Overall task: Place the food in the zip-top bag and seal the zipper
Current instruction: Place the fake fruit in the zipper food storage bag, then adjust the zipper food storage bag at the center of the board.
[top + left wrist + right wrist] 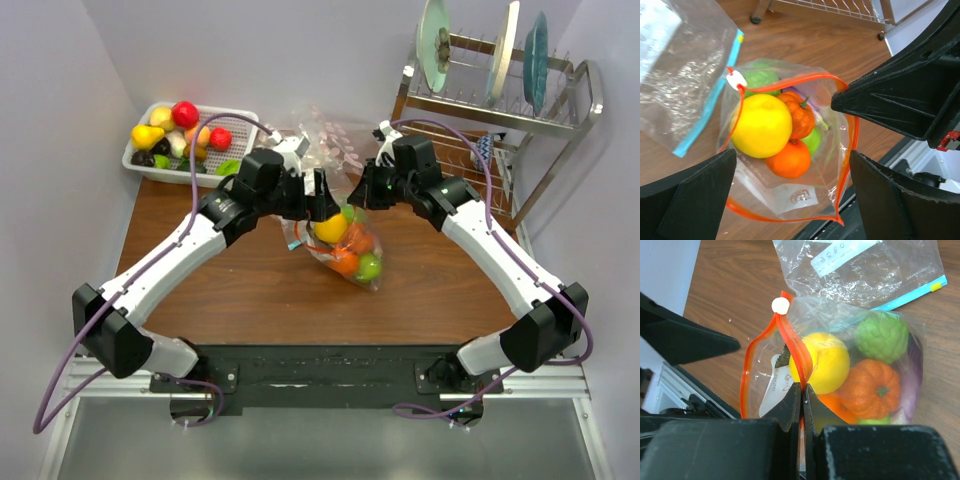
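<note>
Right wrist view: right gripper [803, 390] fingers pinched the zipper [796, 352] between their tips; just beyond them, the zip-top bag [762, 385] contained the food [875, 387]; left gripper [792, 160] fingers stood spread, bag mouth between them; blue-strip bag [685, 65] lay beyond.

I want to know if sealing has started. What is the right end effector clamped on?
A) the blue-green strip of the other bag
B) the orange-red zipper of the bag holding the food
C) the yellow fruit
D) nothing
B: in the right wrist view the right end effector is pinched shut on the orange-red zipper, with the yellow fruit loose inside the bag behind it.
</note>
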